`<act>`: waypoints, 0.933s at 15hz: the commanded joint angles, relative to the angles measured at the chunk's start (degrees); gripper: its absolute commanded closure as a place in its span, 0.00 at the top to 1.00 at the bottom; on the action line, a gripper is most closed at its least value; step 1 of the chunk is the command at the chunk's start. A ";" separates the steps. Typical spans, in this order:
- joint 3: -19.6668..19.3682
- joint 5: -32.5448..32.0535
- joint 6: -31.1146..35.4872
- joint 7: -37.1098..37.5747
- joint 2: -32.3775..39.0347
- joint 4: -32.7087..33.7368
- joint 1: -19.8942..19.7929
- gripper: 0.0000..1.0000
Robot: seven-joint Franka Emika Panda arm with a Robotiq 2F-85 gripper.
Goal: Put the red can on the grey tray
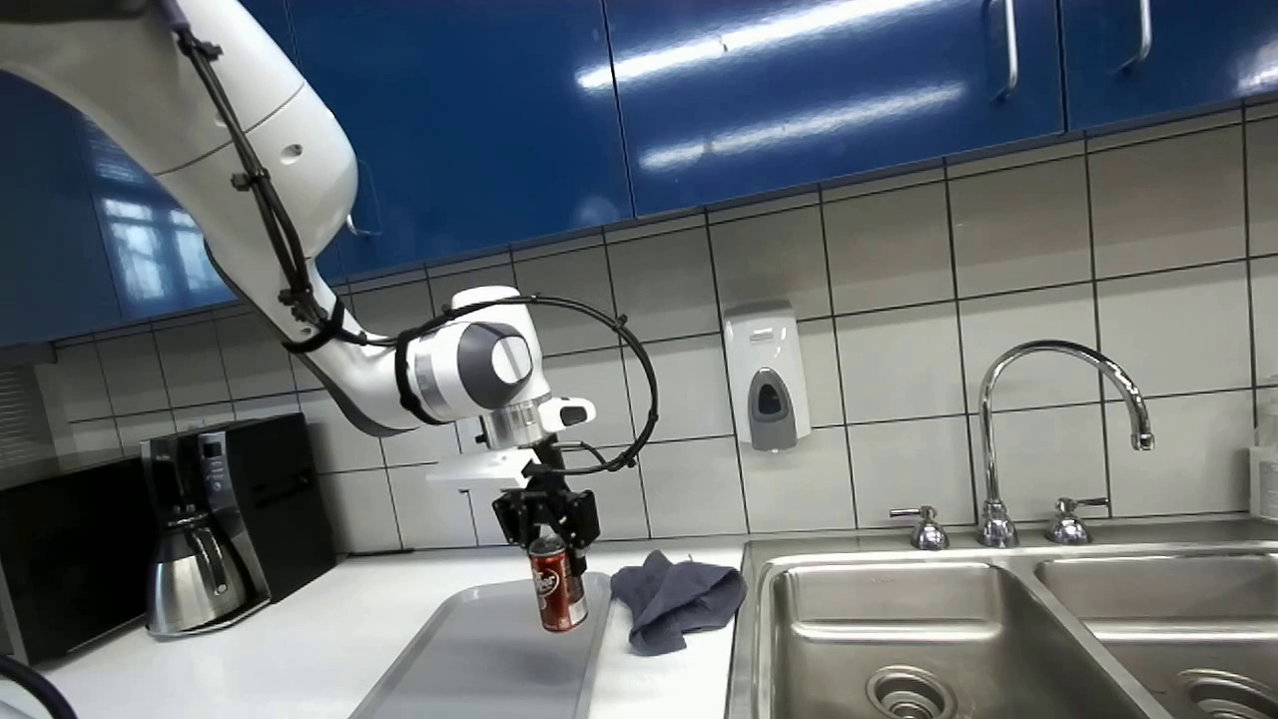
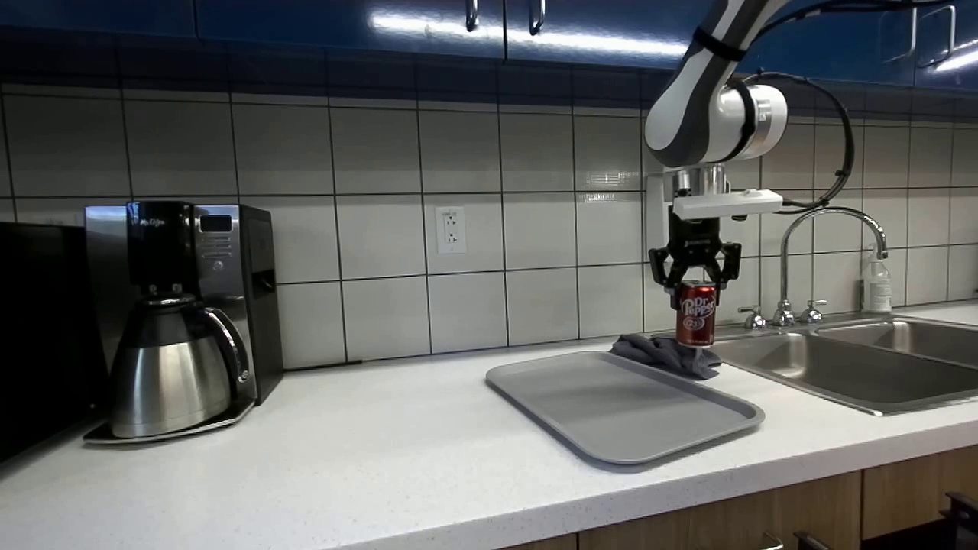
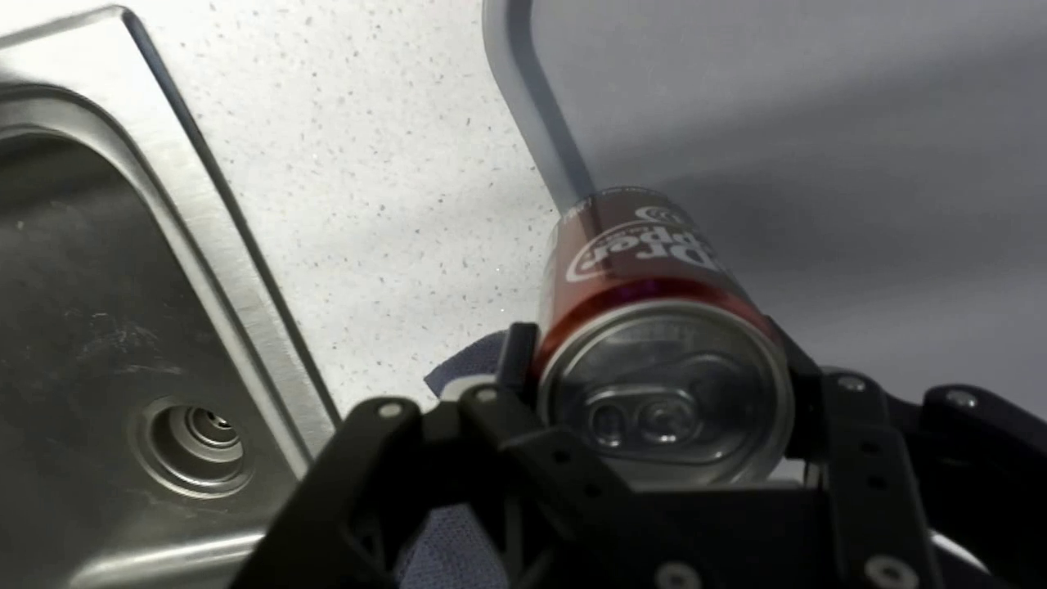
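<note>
The red can (image 1: 557, 591) is held upright in the air, and it shows in both exterior views (image 2: 696, 319) with its label facing out. My gripper (image 2: 697, 295) is shut on the upper part of the can, one finger on each side. In the wrist view the can's silver top and label (image 3: 642, 249) show between the fingers (image 3: 662, 384). The grey tray (image 2: 611, 405) lies flat on the white counter with nothing on it. In the wrist view the can overlaps the tray's edge (image 3: 544, 106) near a corner. The can's base is apart from the tray.
A dark grey cloth (image 2: 665, 355) lies crumpled beside the tray, near the sink. The double steel sink (image 1: 899, 599) has a tall faucet (image 1: 988, 429). A coffee maker (image 2: 183, 305) stands on the counter at the far left. A soap dispenser (image 1: 767, 374) hangs on the tiled wall.
</note>
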 commanded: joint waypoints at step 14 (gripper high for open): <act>1.10 1.63 1.70 3.15 19.64 18.95 3.65 0.39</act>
